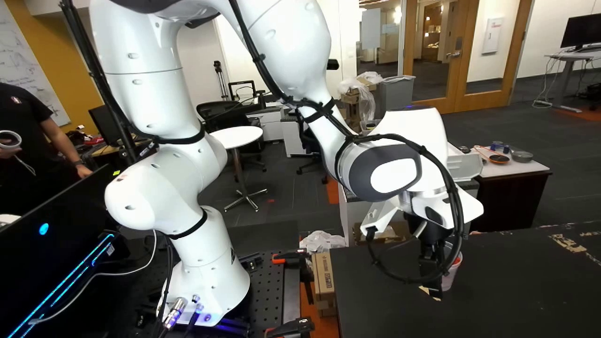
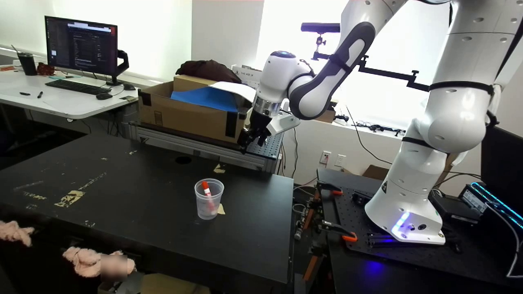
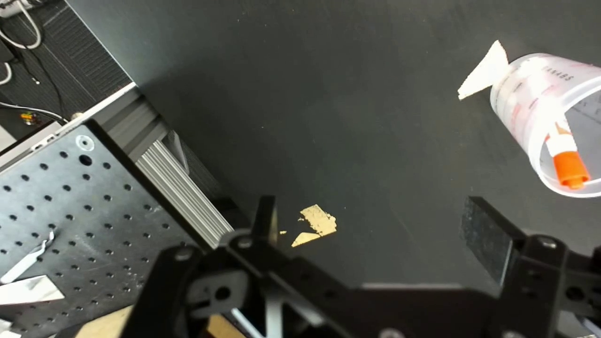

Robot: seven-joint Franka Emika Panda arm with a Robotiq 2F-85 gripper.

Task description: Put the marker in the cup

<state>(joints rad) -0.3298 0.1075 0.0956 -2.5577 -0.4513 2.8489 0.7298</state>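
Wrist view shows the gripper [image 3: 373, 220] with its jaws spread wide and nothing between them. The marker [image 3: 568, 162] leans inside the cup [image 3: 526, 98], orange-red end up by the rim; in an exterior view the cup stands upright on the table [image 2: 145, 200], apart from the gripper. Placing looks done, so the step left is probably a clean retreat: lift straight up first, then swing away from the cup, slowly, since it looks light and could tip if brushed.
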